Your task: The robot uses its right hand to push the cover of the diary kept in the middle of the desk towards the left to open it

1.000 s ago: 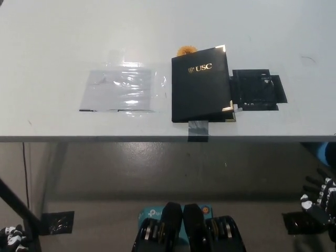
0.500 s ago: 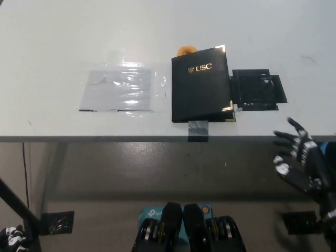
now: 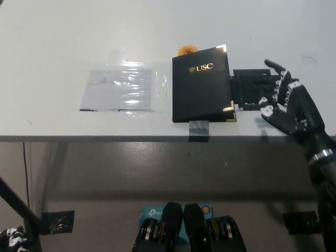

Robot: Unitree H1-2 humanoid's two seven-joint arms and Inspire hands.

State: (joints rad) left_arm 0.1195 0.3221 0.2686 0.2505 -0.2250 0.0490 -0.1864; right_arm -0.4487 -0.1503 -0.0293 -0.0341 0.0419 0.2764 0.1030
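- The dark square diary with gold letters on its cover lies flat and shut in the middle of the pale grey desk, close to the desk's front edge
- The gold letters on the cover say USC, and small gold corners show at the top right and bottom right of the cover
- A short strip of grey tape sits at the diary's bottom edge and hangs over the front of the desk
- A small orange round thing peeks out from behind the top edge of the diary; most of it is hidden, so I cannot tell what it is
- A flat black patch with square shapes on it lies on the desk and touches the right side of the diary
- A shiny see-through plastic sheet lies flat on the desk to the left of the diary, just beside it but not touching
- The robot's black right hand is up over the right part of the desk, with its fingers spread apart and holding nothing
- The right hand partly covers the right end of the black patch and it is near the diary but not touching it
- The robot's black and white left hand rests low down at the bottom left corner, below the desk; too little of it shows to tell if it is spread or curled
- I see no box, bowl or other thing that holds stuff on the desk
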